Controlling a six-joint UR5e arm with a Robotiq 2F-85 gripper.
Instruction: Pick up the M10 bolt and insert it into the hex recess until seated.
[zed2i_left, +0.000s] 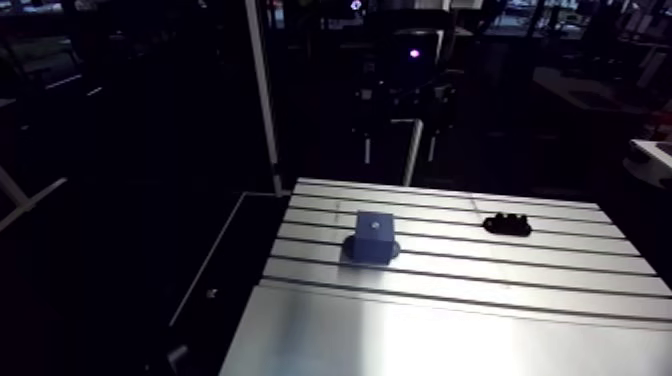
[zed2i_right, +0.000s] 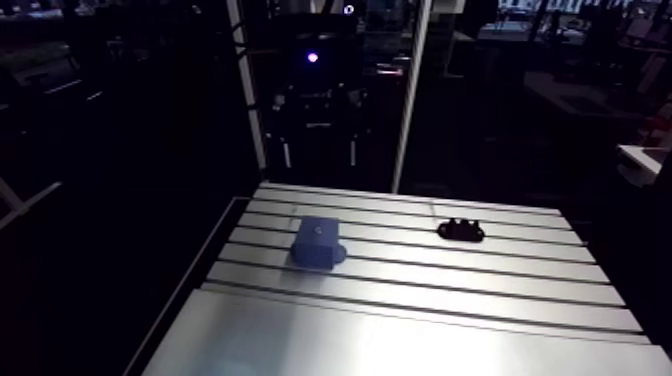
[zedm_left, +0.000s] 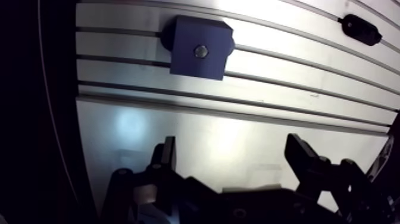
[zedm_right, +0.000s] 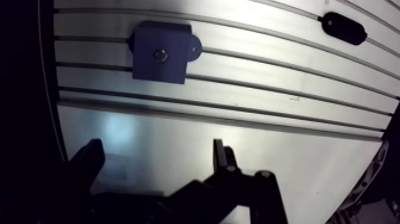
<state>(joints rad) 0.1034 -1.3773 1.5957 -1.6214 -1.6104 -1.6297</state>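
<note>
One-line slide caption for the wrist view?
Open end effector above the slotted table, a blue block with a metal piece in its top ahead, a black part farther off.

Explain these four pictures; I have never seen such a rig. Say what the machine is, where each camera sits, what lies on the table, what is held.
This is a robot arm at a slotted metal table. Two pictures come from a twin camera on the arm's upper link, looking over the table. Two come from a twin camera on the wrist, looking down past the pincer, whose two fingers stand apart. On the table sit a blue block with a small metal dot in its top, bolt or recess I cannot tell, and a black part farther off. The pincer holds nothing.
</note>
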